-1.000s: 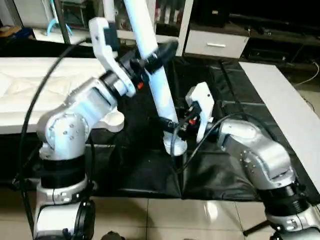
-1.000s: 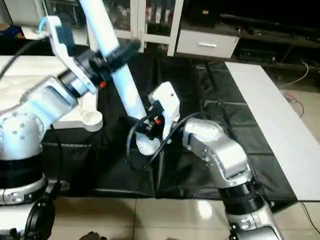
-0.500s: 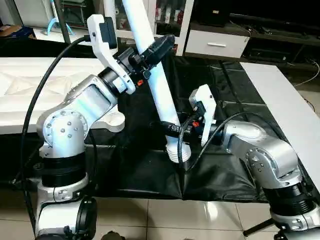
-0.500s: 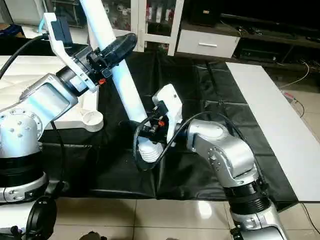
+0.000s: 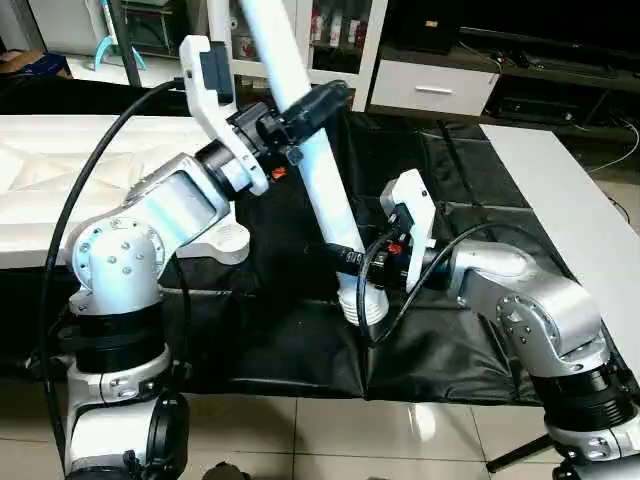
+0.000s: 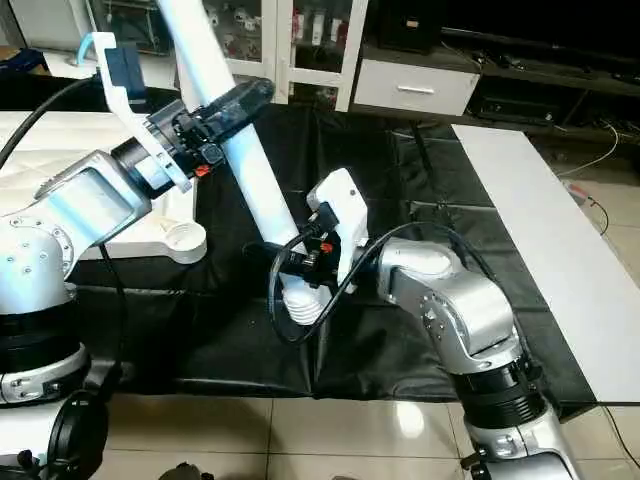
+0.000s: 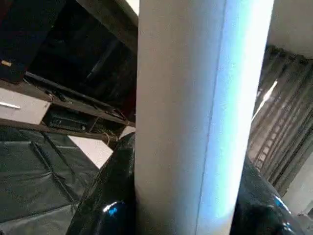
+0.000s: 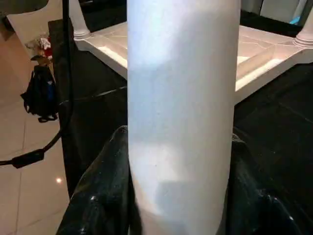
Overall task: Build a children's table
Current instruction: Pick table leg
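The long white plastic tube leg stands tilted over the black mat. The left claw pinches it high, the right claw low. The white ribbed tabletop lies just left, with bare mat right.

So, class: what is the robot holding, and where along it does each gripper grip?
One white leg. The left gripper clasps its upper part; the right gripper clamps it low down, just above the flared end.
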Controlling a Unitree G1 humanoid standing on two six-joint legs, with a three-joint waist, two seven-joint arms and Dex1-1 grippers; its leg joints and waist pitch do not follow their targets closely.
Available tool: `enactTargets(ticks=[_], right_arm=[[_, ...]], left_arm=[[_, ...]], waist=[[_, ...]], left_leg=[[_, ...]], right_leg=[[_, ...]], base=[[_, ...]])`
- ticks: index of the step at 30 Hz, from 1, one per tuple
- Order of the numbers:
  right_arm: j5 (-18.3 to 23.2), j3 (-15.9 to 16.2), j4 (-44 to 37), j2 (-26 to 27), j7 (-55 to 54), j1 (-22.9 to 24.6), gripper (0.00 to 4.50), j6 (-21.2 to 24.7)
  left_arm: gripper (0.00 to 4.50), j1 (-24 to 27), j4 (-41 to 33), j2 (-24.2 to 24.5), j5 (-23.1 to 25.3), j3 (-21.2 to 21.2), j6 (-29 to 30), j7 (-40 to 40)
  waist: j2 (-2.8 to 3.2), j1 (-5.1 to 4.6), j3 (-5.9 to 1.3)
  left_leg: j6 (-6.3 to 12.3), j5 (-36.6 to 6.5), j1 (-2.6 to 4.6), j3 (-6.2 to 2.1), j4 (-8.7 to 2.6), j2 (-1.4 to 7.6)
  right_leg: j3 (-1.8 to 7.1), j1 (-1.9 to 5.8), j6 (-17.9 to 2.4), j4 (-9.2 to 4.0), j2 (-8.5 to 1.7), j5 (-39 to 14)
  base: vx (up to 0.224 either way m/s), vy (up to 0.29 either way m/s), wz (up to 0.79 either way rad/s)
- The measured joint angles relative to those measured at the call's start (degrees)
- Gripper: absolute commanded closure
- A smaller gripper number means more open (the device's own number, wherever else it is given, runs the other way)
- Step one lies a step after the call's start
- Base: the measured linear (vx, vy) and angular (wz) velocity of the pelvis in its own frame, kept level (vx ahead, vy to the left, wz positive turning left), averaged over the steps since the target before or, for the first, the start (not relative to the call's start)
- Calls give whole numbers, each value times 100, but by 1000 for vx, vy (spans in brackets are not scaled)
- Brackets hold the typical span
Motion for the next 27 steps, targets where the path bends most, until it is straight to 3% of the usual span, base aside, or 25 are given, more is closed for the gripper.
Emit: enactTargets(ticks=[9, 10, 11, 18, 22, 27], right_arm=[[-93, 9, 62, -4, 23, -86, 266, -55], [-98, -1, 104, 85, -37, -128, 210, -85], [-108, -12, 118, 154, -124, -173, 196, -143], [143, -264, 92, 182, -75, -283, 149, -108], [525, -592, -46, 104, 170, -267, 113, -67], [1033, -1575, 102, -19, 37, -477, 111, 19]], left_arm=[[282, -52, 136, 13, -166, 176, 110, 149], [282, -98, 211, 2, -171, 251, 77, 183], [282, -172, 293, 1, -183, 340, 55, 244], [282, -234, 440, 171, -264, 569, 25, 296], [282, -234, 481, 207, -304, 574, 70, 210], [282, -231, 640, 427, -738, 586, 457, -338]], waist=[[-1, -4, 0], [-1, -8, 0], [0, -8, 0], [-1, 15, 0], [-1, 42, 0], [0, 88, 0]], left_leg=[[0, 0, 0, 0, 0, 0], [0, 0, 0, 1, 0, 0], [0, 0, 0, 0, 0, 0], [0, 1, -7, 0, -1, 0], [11, 6, -9, 3, -2, -1], [11, 7, -8, 11, -2, -3]], right_leg=[[0, 0, 0, 0, 0, 0], [-1, -1, 0, 1, 0, 1], [-2, -1, 1, 1, 0, 2], [-3, 0, 1, -14, 0, 2], [-3, 4, 1, -23, -4, 2], [-2, 1, 3, -23, -8, 5]], base=[[0, 0, 0], [0, 0, 0], [0, 0, 0], [0, 0, 0], [0, 0, 0], [0, 0, 0]])
